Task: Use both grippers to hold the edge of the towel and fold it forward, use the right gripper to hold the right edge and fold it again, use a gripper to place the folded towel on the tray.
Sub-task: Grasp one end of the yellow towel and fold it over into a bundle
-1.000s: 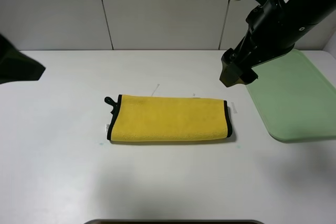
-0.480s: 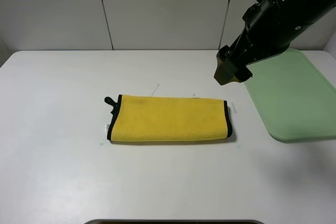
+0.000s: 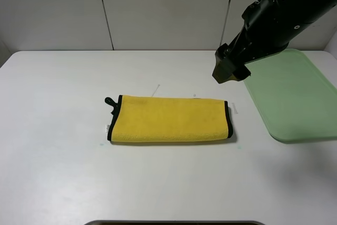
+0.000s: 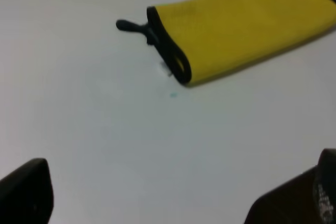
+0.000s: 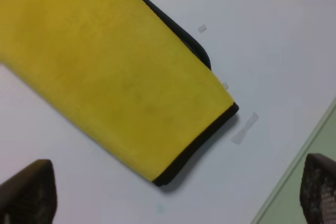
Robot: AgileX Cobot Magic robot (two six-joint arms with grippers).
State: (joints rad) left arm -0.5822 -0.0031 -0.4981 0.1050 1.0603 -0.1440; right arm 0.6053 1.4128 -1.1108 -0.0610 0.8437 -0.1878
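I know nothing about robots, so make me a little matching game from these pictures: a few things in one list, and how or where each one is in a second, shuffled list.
Things:
1. towel
2. tray
3. right gripper
4. black loop

Descriptions:
A. pale green, at the far right
B. yellow, lying folded in a long strip
C. open, up in the air, holding nothing
D. sticking out at the towel's left end

Pairs: 1-B, 2-A, 3-C, 4-D

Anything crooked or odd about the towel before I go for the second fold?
Nothing much stands out. The towel lies flat on the table in a neat single fold, layers not quite lined up at the back, apart from the tray. Its corner loop pokes out at the end away from the tray.
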